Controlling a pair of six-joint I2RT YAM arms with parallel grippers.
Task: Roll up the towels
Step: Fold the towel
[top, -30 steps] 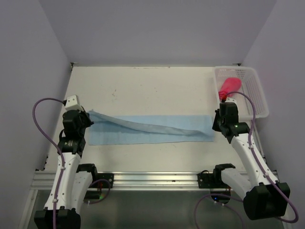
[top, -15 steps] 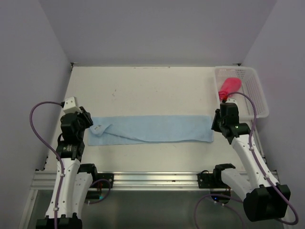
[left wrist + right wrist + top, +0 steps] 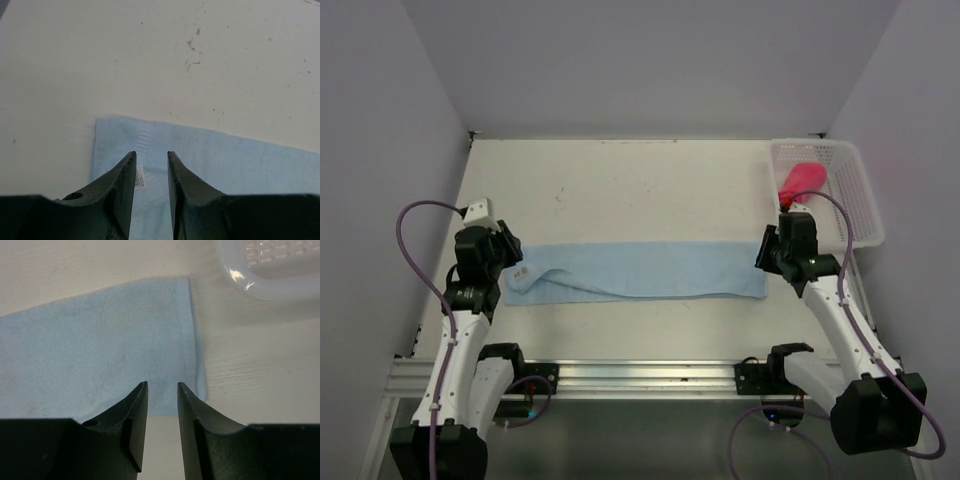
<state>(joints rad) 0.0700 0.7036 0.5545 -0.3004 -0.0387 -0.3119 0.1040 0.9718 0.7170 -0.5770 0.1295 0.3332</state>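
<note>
The left pincer (image 3: pixel 151 156) stands apart and empty, just above the left end of the light blue towel (image 3: pixel 240 165). The right pincer (image 3: pixel 162 386), likewise apart and empty, hangs over that towel's right end. Between them it lies as a long flat strip on the table (image 3: pixel 620 190), not yet rolled. Beyond the right pincer, the red-pink towel (image 3: pixel 802 180) sits bunched in the white basket (image 3: pixel 860 215). Both rolls appear left to do.
</note>
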